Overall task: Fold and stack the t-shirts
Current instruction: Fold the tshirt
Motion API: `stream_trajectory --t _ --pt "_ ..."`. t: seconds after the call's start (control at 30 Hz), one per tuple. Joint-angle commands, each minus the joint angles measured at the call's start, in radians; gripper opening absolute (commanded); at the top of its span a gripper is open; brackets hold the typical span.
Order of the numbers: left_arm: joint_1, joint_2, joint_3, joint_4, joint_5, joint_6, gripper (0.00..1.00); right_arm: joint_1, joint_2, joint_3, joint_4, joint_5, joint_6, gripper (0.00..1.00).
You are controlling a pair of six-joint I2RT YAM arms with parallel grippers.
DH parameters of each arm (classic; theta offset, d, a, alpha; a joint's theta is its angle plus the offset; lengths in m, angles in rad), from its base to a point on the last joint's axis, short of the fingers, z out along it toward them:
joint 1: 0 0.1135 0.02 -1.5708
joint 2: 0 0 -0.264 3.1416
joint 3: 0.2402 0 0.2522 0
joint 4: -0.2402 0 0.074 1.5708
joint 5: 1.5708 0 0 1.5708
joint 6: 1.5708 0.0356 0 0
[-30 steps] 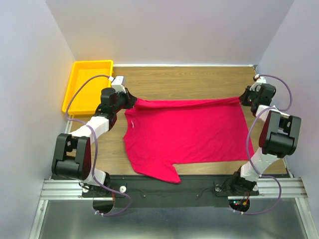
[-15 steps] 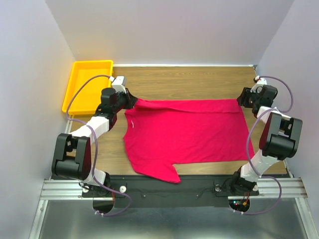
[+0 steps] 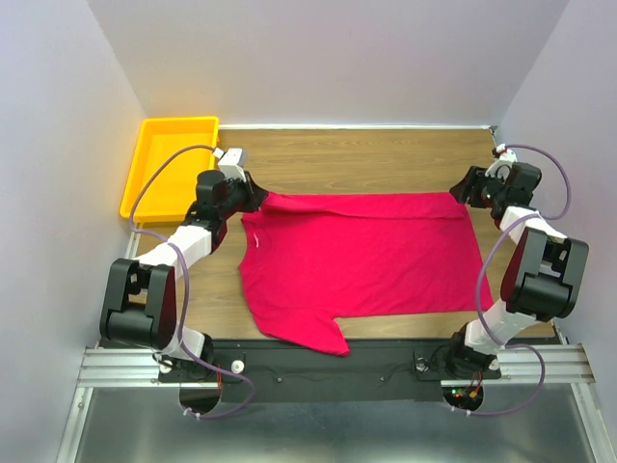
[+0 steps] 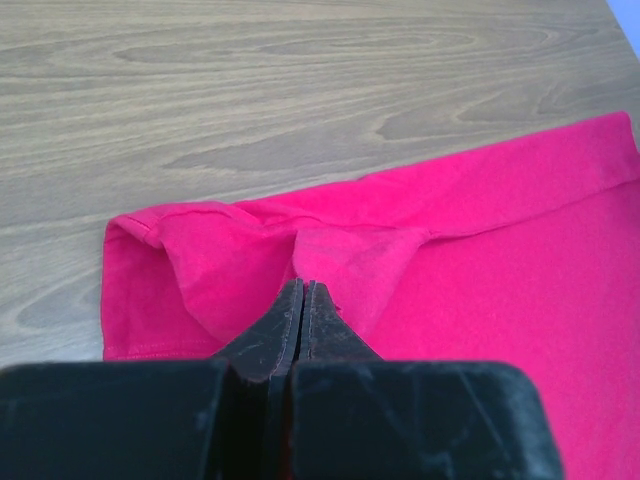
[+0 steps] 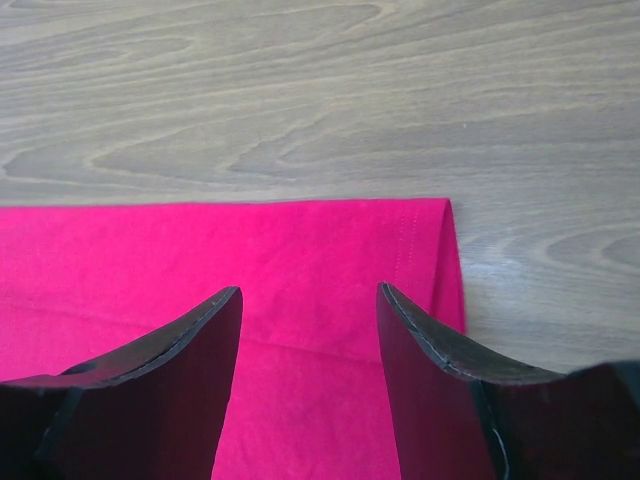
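A crimson-red t-shirt [image 3: 357, 256] lies spread on the wooden table, one sleeve pointing at the near edge. My left gripper [image 3: 258, 198] is at its far left corner, shut on a pinch of fabric that puckers up to the jaw tips [image 4: 302, 285]. The t-shirt [image 4: 500, 250] runs off to the right in the left wrist view. My right gripper [image 3: 465, 190] stands open at the far right corner. In the right wrist view, the right gripper [image 5: 310, 290] has its fingers apart above the flat hem corner of the t-shirt [image 5: 150, 250], with nothing between them.
A yellow plastic tray [image 3: 172, 159] sits at the far left, just behind the left arm. Bare wood shows beyond the shirt up to the back wall. Side walls stand close to both arms.
My right gripper opened and let go of the far right corner, which dropped flat on the table. It drew slightly back to the right. The left gripper kept its hold and did not move.
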Motion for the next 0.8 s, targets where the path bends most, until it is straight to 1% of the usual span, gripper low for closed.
stream_trajectory --t 0.0,0.27,0.77 --pt "-0.012 -0.067 -0.016 0.016 0.019 0.023 0.00 -0.004 -0.038 0.005 -0.011 -0.038 0.018 0.62" --pt "-0.028 -0.102 -0.031 -0.027 -0.013 0.037 0.00 -0.007 -0.015 0.008 -0.018 -0.030 0.009 0.63" --pt "-0.087 -0.093 -0.016 -0.097 -0.093 0.067 0.00 -0.024 0.000 0.010 -0.027 -0.038 0.006 0.65"
